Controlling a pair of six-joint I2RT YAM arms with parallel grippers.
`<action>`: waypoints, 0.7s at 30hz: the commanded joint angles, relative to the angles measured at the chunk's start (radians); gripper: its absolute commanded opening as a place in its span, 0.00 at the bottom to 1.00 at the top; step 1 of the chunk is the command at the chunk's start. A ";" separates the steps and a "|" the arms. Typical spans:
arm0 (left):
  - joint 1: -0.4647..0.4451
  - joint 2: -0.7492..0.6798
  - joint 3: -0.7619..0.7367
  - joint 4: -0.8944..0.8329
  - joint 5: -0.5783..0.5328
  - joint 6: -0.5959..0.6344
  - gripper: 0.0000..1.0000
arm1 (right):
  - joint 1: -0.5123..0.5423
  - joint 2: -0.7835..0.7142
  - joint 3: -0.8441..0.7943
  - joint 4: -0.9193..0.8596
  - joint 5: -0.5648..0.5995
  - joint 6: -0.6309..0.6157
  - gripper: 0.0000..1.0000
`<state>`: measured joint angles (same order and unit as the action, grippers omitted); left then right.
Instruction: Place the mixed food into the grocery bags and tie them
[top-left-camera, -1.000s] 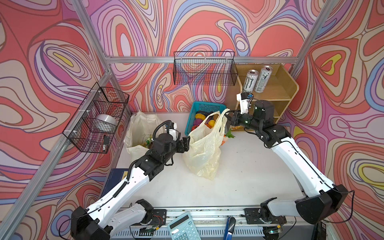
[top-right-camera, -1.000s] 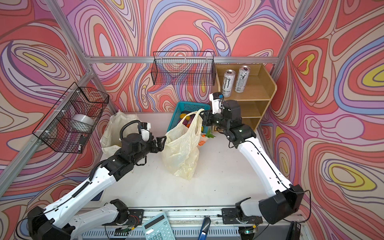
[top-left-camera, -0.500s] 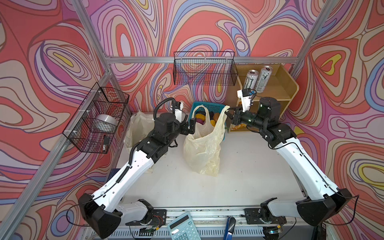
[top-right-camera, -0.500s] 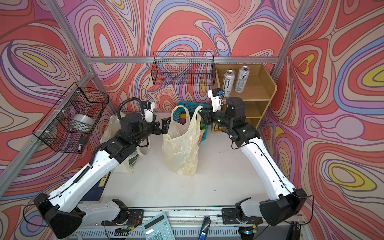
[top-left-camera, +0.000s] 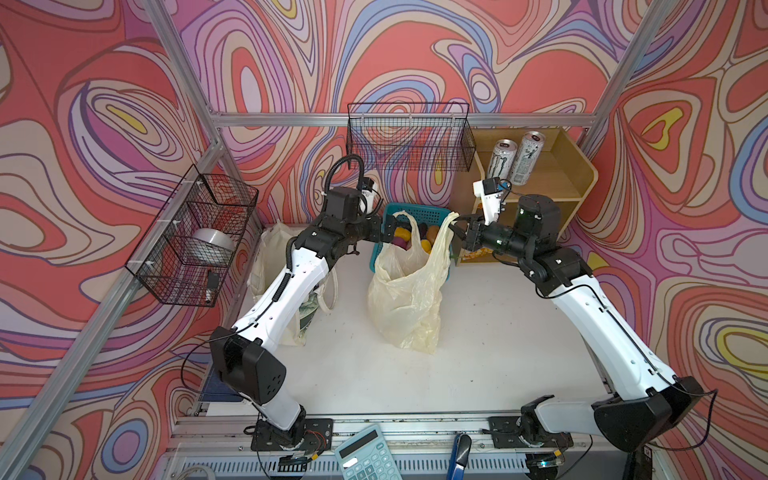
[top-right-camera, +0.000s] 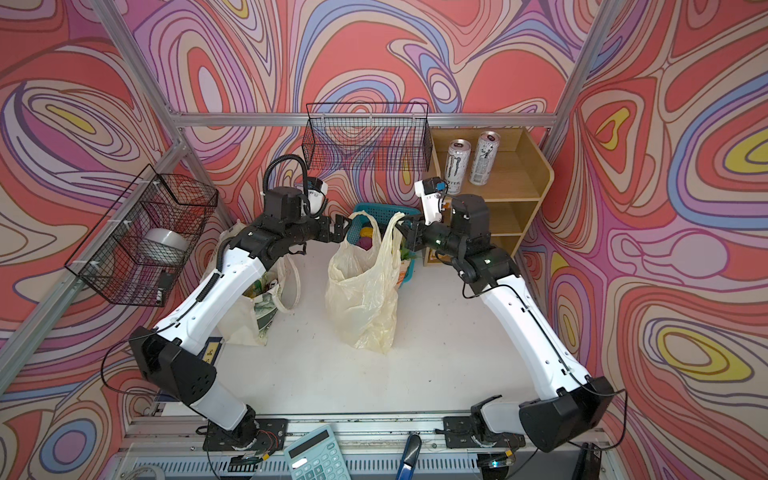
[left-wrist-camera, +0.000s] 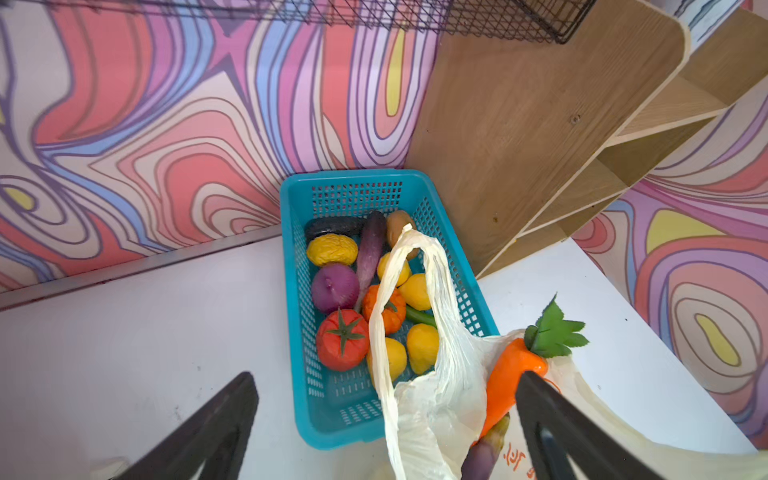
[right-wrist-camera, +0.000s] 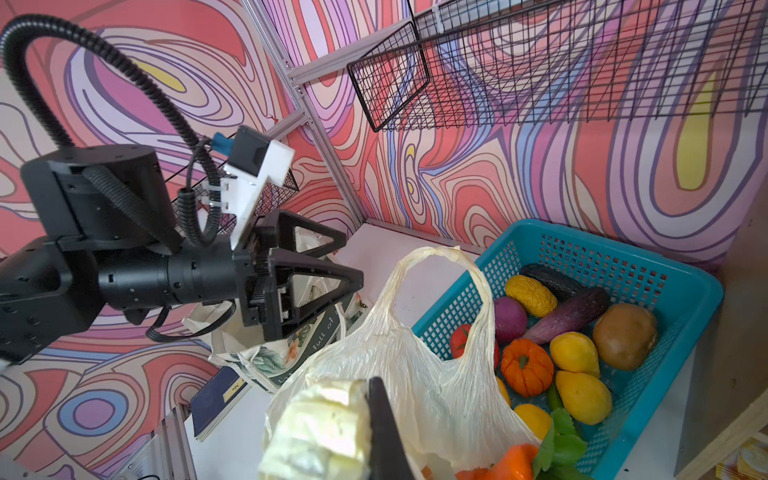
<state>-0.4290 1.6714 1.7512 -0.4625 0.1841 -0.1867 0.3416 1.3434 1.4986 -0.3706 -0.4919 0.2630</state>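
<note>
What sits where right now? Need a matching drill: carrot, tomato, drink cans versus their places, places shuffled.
Things:
1. carrot
2. tomato
3. drink cans

Places:
A. on top of the wooden shelf
B. in the teal basket
C. in the mouth of the plastic bag

Pairs: 1-C, 2-B, 3-A

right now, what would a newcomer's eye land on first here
The pale-yellow plastic bag standing on the table, one handle pinched by the right arm's fingers while the left arm's fingers gape open beside it. Behind it, the teal basket of bright toy vegetables against the swirly wall.
</note>
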 joint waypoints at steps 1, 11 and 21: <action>0.003 0.085 0.096 -0.091 0.095 0.003 1.00 | -0.001 -0.027 -0.017 0.022 -0.009 -0.005 0.00; 0.003 0.324 0.337 -0.166 0.160 -0.050 0.76 | -0.001 -0.032 -0.023 0.007 -0.004 -0.008 0.00; 0.010 0.009 0.127 0.037 0.061 -0.088 0.00 | -0.004 -0.126 -0.104 -0.049 0.188 -0.045 0.00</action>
<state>-0.4286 1.8755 1.9594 -0.5434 0.3035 -0.2554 0.3412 1.2636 1.4166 -0.3985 -0.4061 0.2451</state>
